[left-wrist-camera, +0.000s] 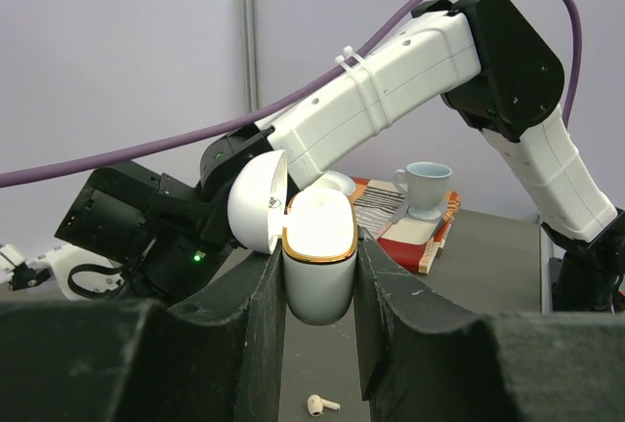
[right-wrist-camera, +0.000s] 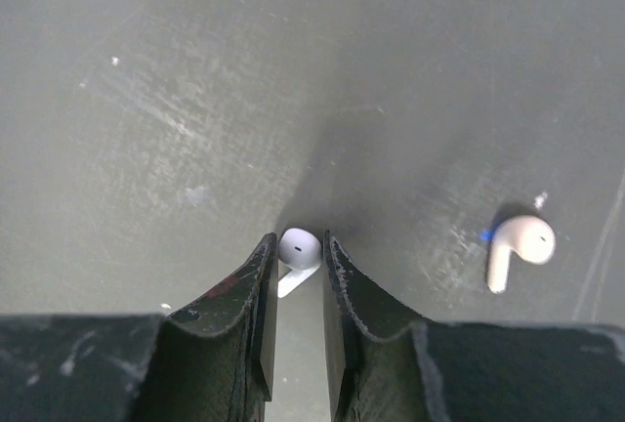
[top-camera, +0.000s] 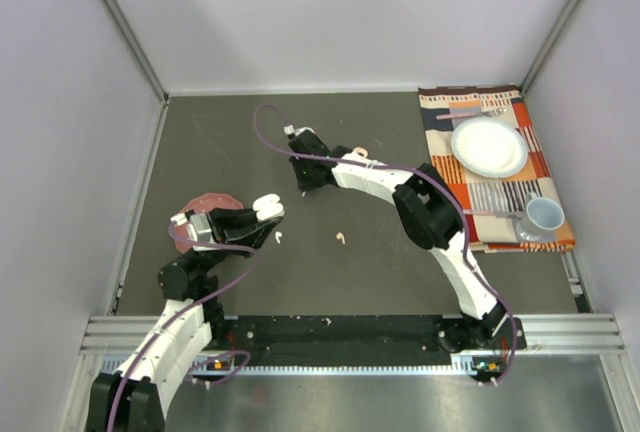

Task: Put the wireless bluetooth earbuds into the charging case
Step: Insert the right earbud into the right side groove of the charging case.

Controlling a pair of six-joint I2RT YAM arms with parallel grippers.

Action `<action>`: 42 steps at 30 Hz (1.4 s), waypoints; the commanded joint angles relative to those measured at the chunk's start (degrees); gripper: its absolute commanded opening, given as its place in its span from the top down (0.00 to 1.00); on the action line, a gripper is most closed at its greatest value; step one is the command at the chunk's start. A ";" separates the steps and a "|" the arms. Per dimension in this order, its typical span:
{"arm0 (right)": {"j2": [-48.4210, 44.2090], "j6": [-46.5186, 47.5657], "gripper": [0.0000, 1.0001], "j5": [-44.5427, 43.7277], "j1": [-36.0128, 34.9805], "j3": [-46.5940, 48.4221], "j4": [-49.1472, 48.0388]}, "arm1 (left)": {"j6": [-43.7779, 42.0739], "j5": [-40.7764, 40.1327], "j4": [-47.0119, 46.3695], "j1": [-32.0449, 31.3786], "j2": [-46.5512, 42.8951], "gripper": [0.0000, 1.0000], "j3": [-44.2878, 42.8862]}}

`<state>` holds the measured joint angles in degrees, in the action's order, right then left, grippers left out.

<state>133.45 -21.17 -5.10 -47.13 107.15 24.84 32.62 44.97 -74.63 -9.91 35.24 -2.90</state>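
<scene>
- Right gripper [right-wrist-camera: 298, 243]: my two fingers are closed nearly together on a white earbud [right-wrist-camera: 297, 247]. Its rounded head sits pinched between the tips and its stem slants down and to the left, behind the left finger
- The pinched earbud is right down at the grey table [right-wrist-camera: 195, 100]. I cannot tell whether it touches the surface
- A pale peach earbud [right-wrist-camera: 520, 244] lies loose on the table, well off to the right of my right fingers, head up and stem pointing down in the wrist view, with a small blue glint beside it
- Left gripper [left-wrist-camera: 320, 290]: fingers clamped on the charging case [left-wrist-camera: 318, 246], one finger on each flat side, case upright and held off the table
- Case lid [left-wrist-camera: 256, 202] is swung open to the left, and the gold-rimmed mouth faces up
- One more loose earbud [left-wrist-camera: 320, 404] lies on the table just below the held case. Colour uncertain
- The two grippers are close together in the top view
</scene>
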 commanded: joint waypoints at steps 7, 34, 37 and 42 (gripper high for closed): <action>-19.33 1.13 0.87 -10.44 -0.59 -16.69 -12.08 | -0.28 1.43 -2.81 0.16 -0.79 1.00 -3.95; -65.24 19.83 0.89 -24.68 -9.63 -50.64 -38.28 | -2.12 4.51 5.28 -0.02 0.26 1.00 -5.63; -67.43 23.34 0.89 -23.38 -11.75 -51.69 -40.22 | -2.74 5.74 5.63 -0.02 0.18 1.00 -5.54; -68.93 26.70 0.89 -22.05 -15.08 -52.31 -42.06 | -3.61 6.27 7.65 -0.19 -0.52 1.00 -5.98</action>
<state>66.43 0.19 -27.16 -59.75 55.48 -12.14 30.28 49.93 -67.26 -9.91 35.38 -6.35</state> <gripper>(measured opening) 0.193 0.337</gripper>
